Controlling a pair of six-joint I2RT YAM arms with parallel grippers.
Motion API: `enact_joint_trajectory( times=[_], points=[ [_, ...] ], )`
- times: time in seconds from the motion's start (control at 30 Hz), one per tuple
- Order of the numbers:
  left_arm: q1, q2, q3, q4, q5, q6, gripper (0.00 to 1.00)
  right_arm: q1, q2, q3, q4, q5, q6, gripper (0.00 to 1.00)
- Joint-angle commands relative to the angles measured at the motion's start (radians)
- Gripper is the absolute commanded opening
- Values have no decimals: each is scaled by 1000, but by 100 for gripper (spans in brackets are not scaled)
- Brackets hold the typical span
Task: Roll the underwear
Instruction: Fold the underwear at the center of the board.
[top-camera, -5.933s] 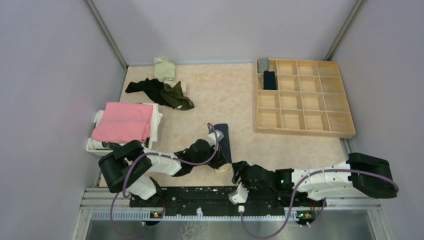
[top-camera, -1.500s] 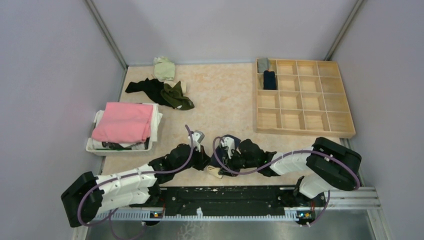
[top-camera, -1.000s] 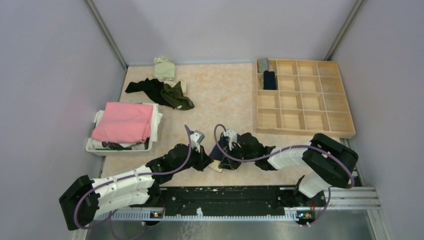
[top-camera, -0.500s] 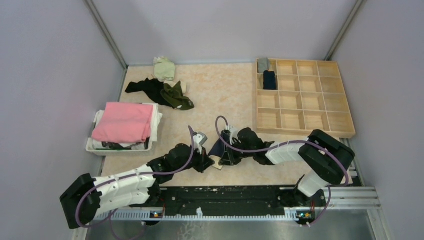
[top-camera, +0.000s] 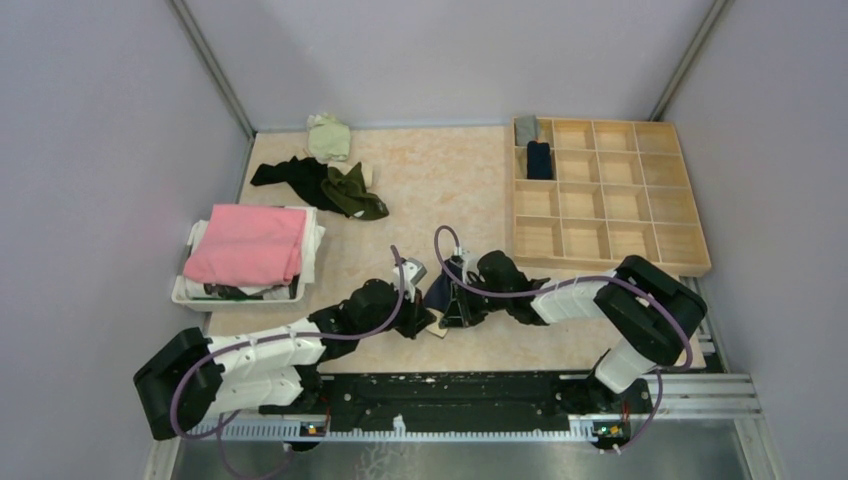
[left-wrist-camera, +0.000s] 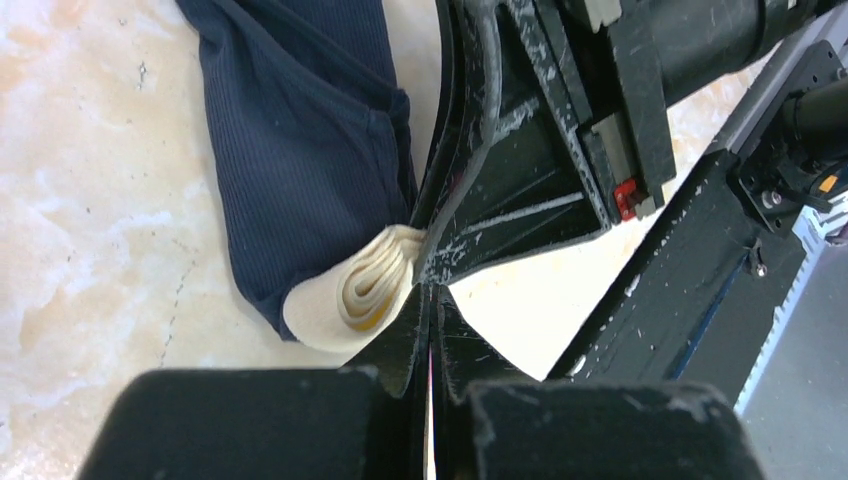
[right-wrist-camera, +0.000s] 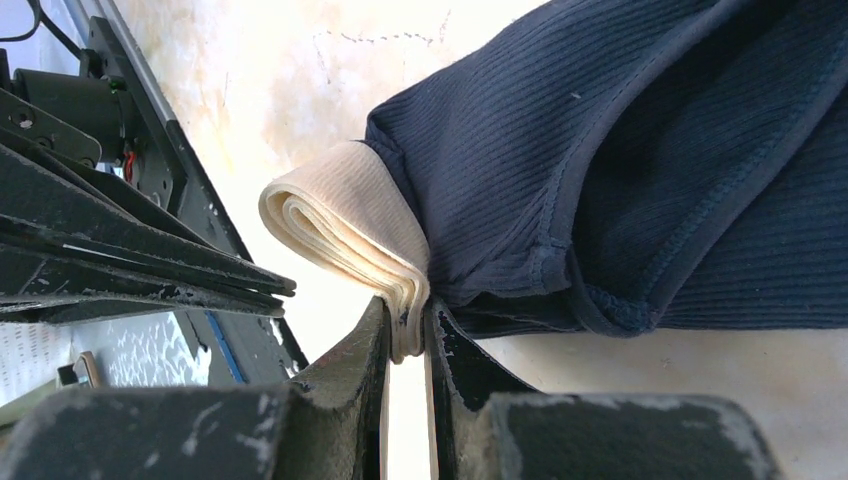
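Note:
The navy underwear with a beige waistband lies on the table near the front, with the waistband end folded into layers. My right gripper is shut on those beige layers, and the navy cloth spreads away from it. My left gripper is shut with nothing between its fingers. Its tips hover near the rolled waistband, clear of the right gripper's finger. From above, both grippers meet at the underwear, the left gripper on the left and the right gripper on the right.
More underwear lies at the back left: a black piece, an olive one and a pale green one. A wooden tray at the right holds a grey roll and a navy roll. A white basket holds pink cloth.
My left arm has shifted to the right, bringing its shut gripper close to the waistband end. The right gripper keeps its grip and has drawn the underwear slightly away from the near edge.

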Motion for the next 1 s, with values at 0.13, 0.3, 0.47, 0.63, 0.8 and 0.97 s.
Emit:
enact_joint_trajectory(
  times=[0.13, 0.3, 0.47, 0.63, 0.8, 0.97],
  points=[
    [2, 109, 69, 92, -50, 63, 0, -36, 58, -39, -213, 129, -59, 11],
    [2, 152, 49, 116, -60, 58, 0, -44, 47, -43, -213, 123, -59, 13],
    [4, 176, 23, 157, -146, 34, 0, -46, 42, -43, -216, 119, -64, 16],
    [7, 230, 41, 170, -199, 27, 0, -46, 33, -42, -223, 114, -70, 21],
    [10, 294, 54, 179, -208, 29, 0, -46, 5, -36, -241, 125, -72, 27],
    [10, 317, 33, 190, -212, 16, 0, -48, -41, -30, -270, 146, -76, 31]
  ],
)
